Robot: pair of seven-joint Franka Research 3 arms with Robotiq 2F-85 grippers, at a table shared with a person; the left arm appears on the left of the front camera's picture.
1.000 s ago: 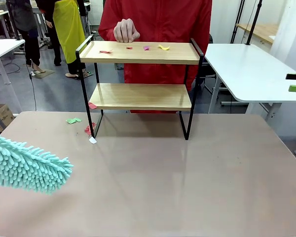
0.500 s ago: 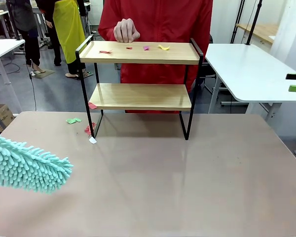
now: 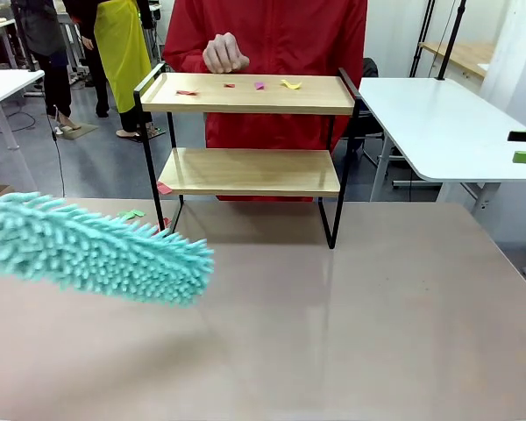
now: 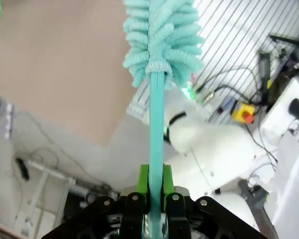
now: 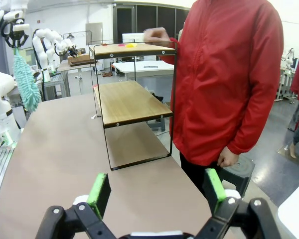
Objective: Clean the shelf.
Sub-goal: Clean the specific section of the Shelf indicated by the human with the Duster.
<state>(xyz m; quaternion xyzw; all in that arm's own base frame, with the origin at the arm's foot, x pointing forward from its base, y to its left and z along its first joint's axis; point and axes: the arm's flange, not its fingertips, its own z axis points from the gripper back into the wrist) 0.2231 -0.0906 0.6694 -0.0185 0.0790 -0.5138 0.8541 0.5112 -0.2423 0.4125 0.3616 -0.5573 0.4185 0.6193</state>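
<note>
— Moved: the shaggy teal duster (image 3: 96,250) has lifted from lower left and swung toward mid-frame, above the glossy bench (image 3: 351,316).
— Left pincer (image 4: 155,174)?
— Clamped tight on its slim, smooth handle (image 4: 156,119).
— And the shelf (image 3: 250,171)?
— Upper centre: two pale wooden boards in a thin black frame, paper scraps (image 3: 290,85) on the top board.
— Right pincer (image 5: 157,189)?
— Green pads (image 5: 100,188) spread wide, gripping nothing.

The left hand (image 4: 156,174) is clamped shut on a teal duster handle (image 4: 156,119), while the right hand (image 5: 157,191) is held with fingers spread wide.
</note>
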